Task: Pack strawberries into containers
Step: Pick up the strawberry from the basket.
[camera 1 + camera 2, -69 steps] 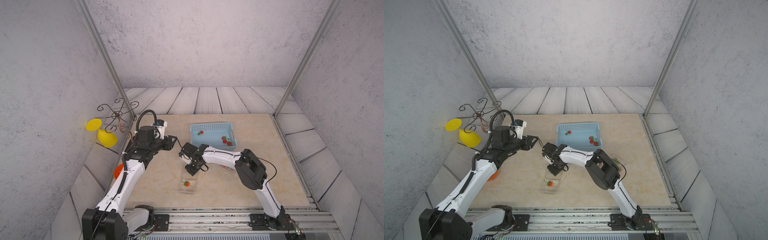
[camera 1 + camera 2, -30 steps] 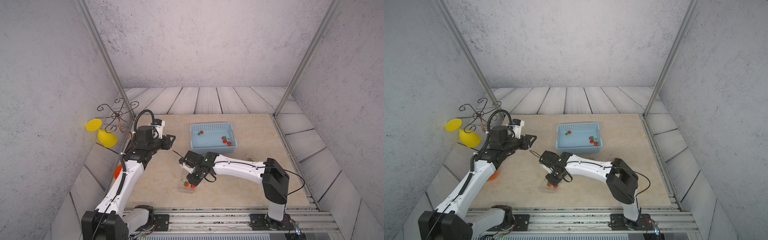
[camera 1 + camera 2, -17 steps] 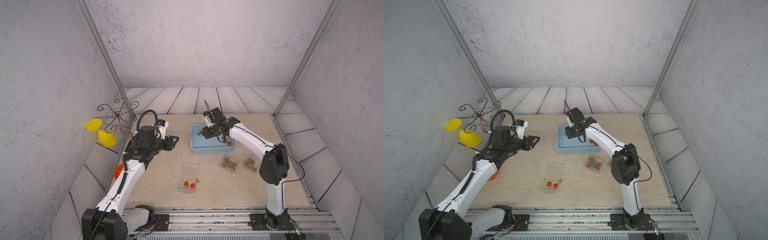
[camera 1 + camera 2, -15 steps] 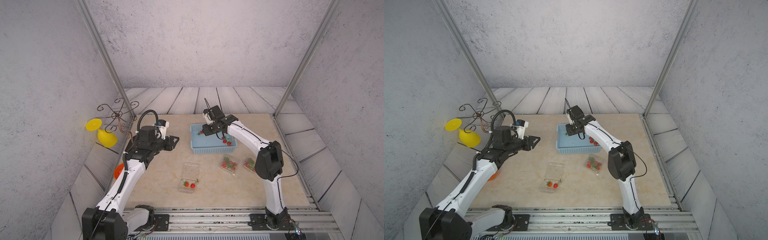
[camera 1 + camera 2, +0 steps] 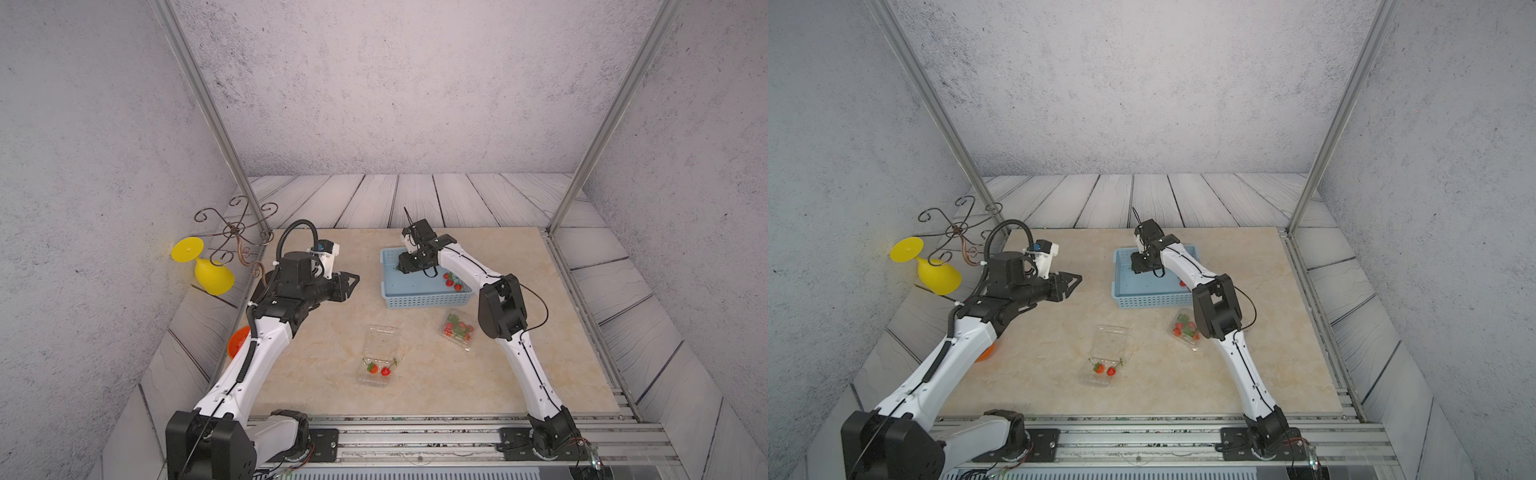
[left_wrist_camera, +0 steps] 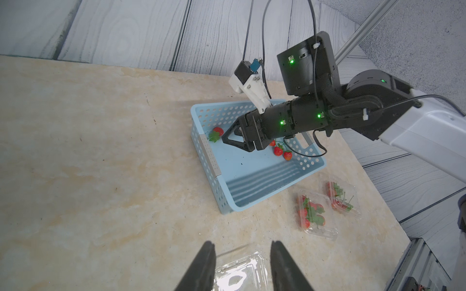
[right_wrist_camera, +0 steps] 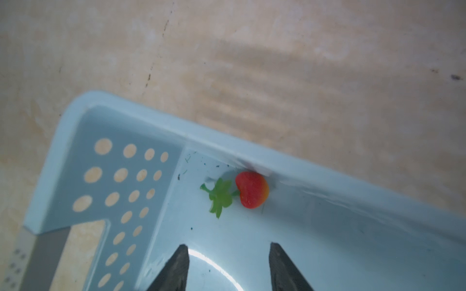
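Observation:
My right gripper [image 7: 228,245] is open and empty, down inside the light blue basket [image 5: 424,301], a short way from a lone strawberry [image 7: 252,190] that lies against the basket wall. A few more strawberries [image 5: 451,280] lie further along in the basket. An open clear container [image 5: 380,353] at the front middle holds two strawberries [image 5: 1104,369]. Two shut containers [image 6: 314,216] [image 6: 341,197] with berries sit beside the basket. My left gripper [image 6: 242,243] hangs open and empty above the table, left of the basket; in the left wrist view the open container's lid [image 6: 242,273] shows below it.
A yellow goblet [image 5: 210,270] and a curly wire stand [image 5: 235,228] sit at the far left by the wall. An orange bowl [image 5: 239,340] is partly hidden under my left arm. Metal posts stand at both back corners of the tabletop.
My right arm left the open container at the front, swung back to the basket and its jaws opened wider. The open container now holds two strawberries. My left arm barely moved.

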Available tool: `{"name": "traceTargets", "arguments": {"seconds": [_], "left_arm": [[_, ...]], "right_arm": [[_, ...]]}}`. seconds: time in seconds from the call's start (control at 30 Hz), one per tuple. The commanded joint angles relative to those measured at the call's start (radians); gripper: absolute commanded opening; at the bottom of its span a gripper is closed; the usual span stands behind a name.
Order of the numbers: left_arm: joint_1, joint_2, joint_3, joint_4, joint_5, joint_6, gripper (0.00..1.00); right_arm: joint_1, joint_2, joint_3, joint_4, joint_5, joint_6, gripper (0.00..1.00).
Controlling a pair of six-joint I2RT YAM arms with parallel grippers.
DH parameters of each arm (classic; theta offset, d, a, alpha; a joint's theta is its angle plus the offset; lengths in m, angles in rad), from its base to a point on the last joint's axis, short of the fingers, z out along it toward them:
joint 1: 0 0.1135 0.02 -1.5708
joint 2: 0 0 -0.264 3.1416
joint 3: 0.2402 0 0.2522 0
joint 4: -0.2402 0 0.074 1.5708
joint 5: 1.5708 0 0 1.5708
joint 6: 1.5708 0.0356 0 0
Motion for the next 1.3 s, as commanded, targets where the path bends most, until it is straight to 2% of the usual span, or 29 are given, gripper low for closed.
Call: {"name": "traceTargets", "arguments": {"seconds": [0.0, 0.23, 0.47, 0.67, 0.97, 1.07, 1.27], "left_arm": [[-0.005, 0.000, -0.005, 0.012, 0.009, 0.017, 0.40], [-0.003, -0.003, -0.002, 0.007, 0.003, 0.021, 0.40], [-0.002, -0.002, -0.003, 0.010, 0.007, 0.021, 0.40], [-0.002, -0.003, -0.003, 0.010, 0.008, 0.019, 0.40], [-0.001, -0.002, -0.003, 0.012, 0.008, 0.020, 0.40], [0.000, -0.002, -0.002, 0.010, 0.007, 0.020, 0.40], [0.000, -0.003, -0.002, 0.010, 0.005, 0.020, 0.40]], "right_arm": [[-0.006, 0.072, 0.061, 0.037, -0.032, 0.043, 0.54], [-0.029, 0.169, 0.162, 0.028, -0.041, 0.138, 0.54], [-0.033, 0.197, 0.192, 0.012, -0.029, 0.154, 0.53], [-0.035, 0.220, 0.208, -0.009, -0.020, 0.151, 0.48], [-0.035, 0.223, 0.224, -0.035, -0.001, 0.159, 0.35], [-0.036, 0.190, 0.182, -0.008, 0.001, 0.159, 0.31], [-0.038, 0.029, -0.025, 0.104, -0.022, 0.149, 0.25]]}}
